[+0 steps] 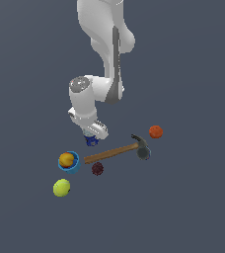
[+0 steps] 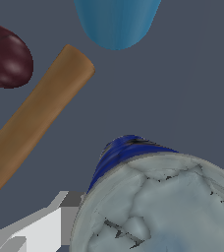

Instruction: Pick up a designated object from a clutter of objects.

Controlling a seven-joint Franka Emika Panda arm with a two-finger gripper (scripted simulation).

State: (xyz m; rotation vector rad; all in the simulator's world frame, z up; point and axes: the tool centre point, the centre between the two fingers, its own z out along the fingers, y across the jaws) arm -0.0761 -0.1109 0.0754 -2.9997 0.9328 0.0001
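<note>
One blue can (image 1: 91, 141) sits directly beneath the gripper (image 1: 92, 136), just beyond the hammer (image 1: 115, 151) handle's left end. One finger (image 2: 33, 234) flanks it; grip state cannot be determined.

We see our white arm bent at the elbow, its forearm reaching steeply down over the worktop's middle; the wrist tilts; our claw (image 1: 92, 137) sits low at its tip; one pale finger (image 2: 40, 229) shows in the wrist view; its closure we cannot tell.
</note>
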